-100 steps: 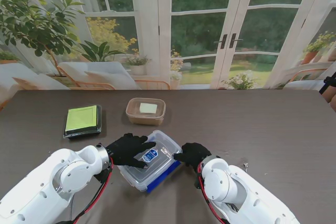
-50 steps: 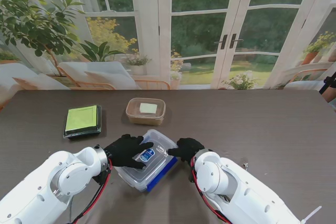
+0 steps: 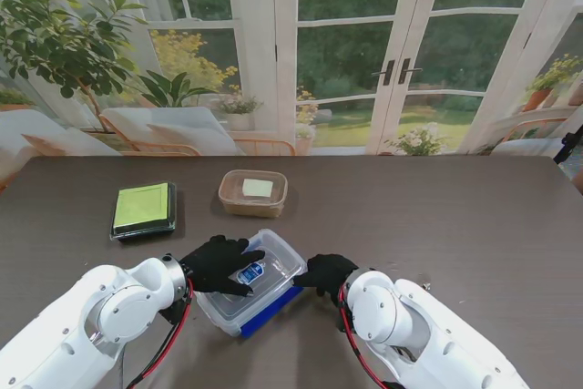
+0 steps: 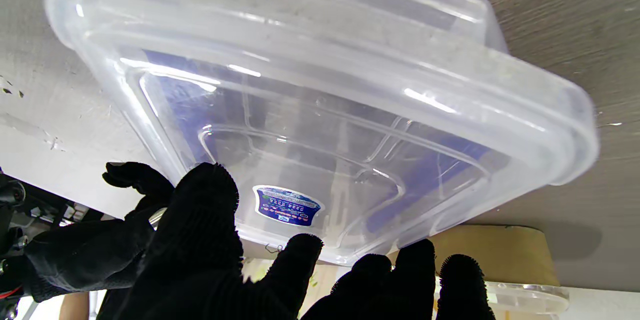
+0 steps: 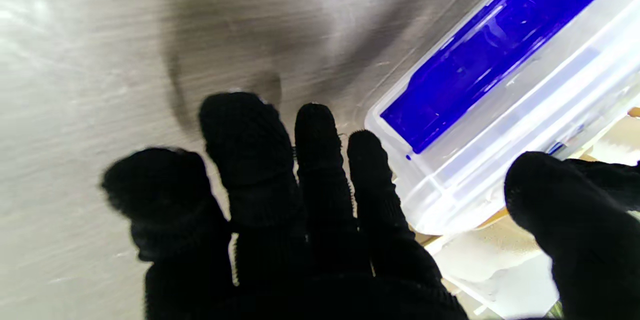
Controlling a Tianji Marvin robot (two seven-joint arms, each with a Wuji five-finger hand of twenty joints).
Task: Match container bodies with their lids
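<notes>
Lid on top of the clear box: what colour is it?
Clear. The lid shows best in the left wrist view, on top of the clear box.

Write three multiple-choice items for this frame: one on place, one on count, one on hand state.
1. Where is the flat green-topped black container?
A. on the table's left
B. on its right
C. stacked on the tan tub

2. How many containers stand on the dark wooden table?
A. one
B. three
C. five

3. What is the left robot hand doing?
A. lifting a lid high
B. resting on the clear plastic box with the blue sticker
C. hanging away from everything

Answers: 1 A, it lies left of the tan translucent tub. 2 B, green-topped, tan and clear. 3 B, its fingers lie across the clear lid.
</notes>
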